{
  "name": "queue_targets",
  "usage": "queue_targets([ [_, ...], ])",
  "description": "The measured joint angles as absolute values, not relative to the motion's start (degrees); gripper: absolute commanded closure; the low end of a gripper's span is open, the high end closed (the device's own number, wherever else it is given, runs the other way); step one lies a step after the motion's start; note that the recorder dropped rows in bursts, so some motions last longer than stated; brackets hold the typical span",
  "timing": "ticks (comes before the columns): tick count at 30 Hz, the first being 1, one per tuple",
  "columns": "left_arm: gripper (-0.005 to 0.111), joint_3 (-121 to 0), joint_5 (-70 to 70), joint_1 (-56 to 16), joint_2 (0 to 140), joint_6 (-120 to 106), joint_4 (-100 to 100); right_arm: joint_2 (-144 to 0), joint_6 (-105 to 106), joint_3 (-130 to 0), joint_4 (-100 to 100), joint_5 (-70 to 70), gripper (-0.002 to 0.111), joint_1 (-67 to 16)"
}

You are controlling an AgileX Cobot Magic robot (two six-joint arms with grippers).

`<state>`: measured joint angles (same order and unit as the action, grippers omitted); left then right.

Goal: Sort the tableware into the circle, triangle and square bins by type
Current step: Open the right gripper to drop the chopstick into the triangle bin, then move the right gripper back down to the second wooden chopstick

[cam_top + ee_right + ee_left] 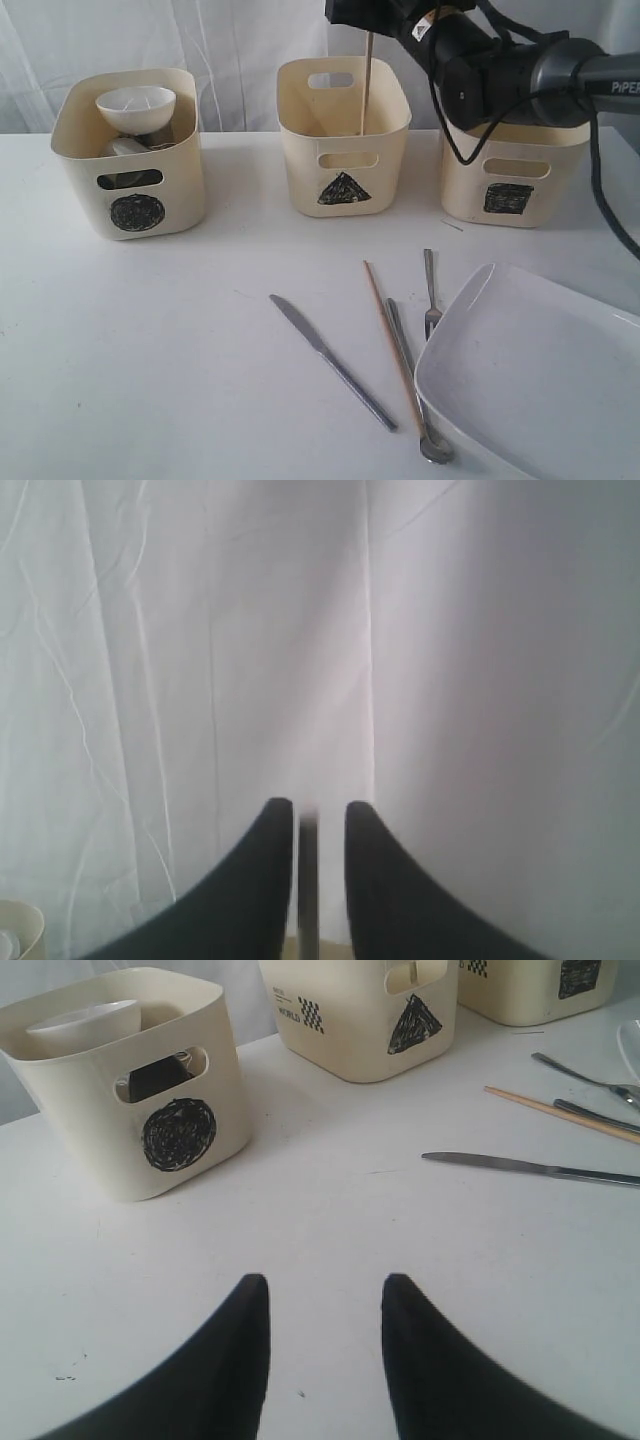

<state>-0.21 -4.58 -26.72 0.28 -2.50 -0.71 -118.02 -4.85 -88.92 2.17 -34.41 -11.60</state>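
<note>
Closest to me, the large white plate (540, 385) sits at the right, cut off by the edge. Just beside it lie a knife (331, 360), a fork (430, 290) and a loose chopstick (391, 340), whose long axis runs near to far. That puts it on the right arm's side, I'd judge. The left gripper (325, 1280) hovers low over the table (150, 350), fingers apart and empty.

Further back stand the bins. The circle bin (80, 190) holds a white bowl (135, 105). Above the triangle bin (345, 190), the right gripper (319, 802) has an upright chopstick (367, 80) straight beneath it. The stick's lower end is hidden behind the bin wall. Its jaws stand slightly apart, with a gap beside the stick, so it looks let go. The arm screens the square bin (470, 190), so I cannot see what is in it.
</note>
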Motion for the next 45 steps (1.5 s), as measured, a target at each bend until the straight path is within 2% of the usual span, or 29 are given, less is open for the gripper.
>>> queue_targets([
  [7, 0.064, -0.2, -4.6, -26.7, 0.3, -2.5, -0.7, -117.1, -4.8, -89.0, 2.5, -30.0, 0.073, -11.6],
  [16, 0.064, -0.2, -4.6, -26.7, 0.3, -2.5, -0.7, -108.9, -4.8, -84.5, 9.4, -15.5, 0.073, -11.6],
  [19, 0.064, -0.2, -4.6, -26.7, 0.3, -2.5, -0.7, -105.7, -4.8, -81.6, 10.6, -6.2, 0.073, -12.1],
  [21, 0.064, -0.2, -4.6, -26.7, 0.3, -2.5, -0.7, -102.5, -4.8, -79.9, 10.8, 4.7, 0.073, -13.6],
  [26, 0.064, -0.2, -4.6, -26.7, 0.3, -2.5, -0.7, -98.2, -1.7, -79.0, 1.6, 39.4, 0.073, -21.3],
  [28, 0.064, -0.2, -4.6, -26.7, 0.3, -2.5, -0.7, -98.8, -0.9, -78.7, -3.0, 43.9, 0.073, -24.3],
  [32, 0.064, -0.2, -4.6, -26.7, 0.3, -2.5, -0.7, -103.3, -2.1, -78.7, -5.6, 43.9, 0.073, -26.9],
  [37, 0.064, -0.2, -4.6, -26.7, 0.3, -2.5, -0.7, -110.5, -11.2, -78.7, 4.5, 43.6, 0.072, -26.9],
  [45, 0.064, -0.2, -4.6, -26.7, 0.3, -2.5, -0.7, -113.3, -13.9, -78.7, 10.1, 44.8, 0.071, -26.0],
])
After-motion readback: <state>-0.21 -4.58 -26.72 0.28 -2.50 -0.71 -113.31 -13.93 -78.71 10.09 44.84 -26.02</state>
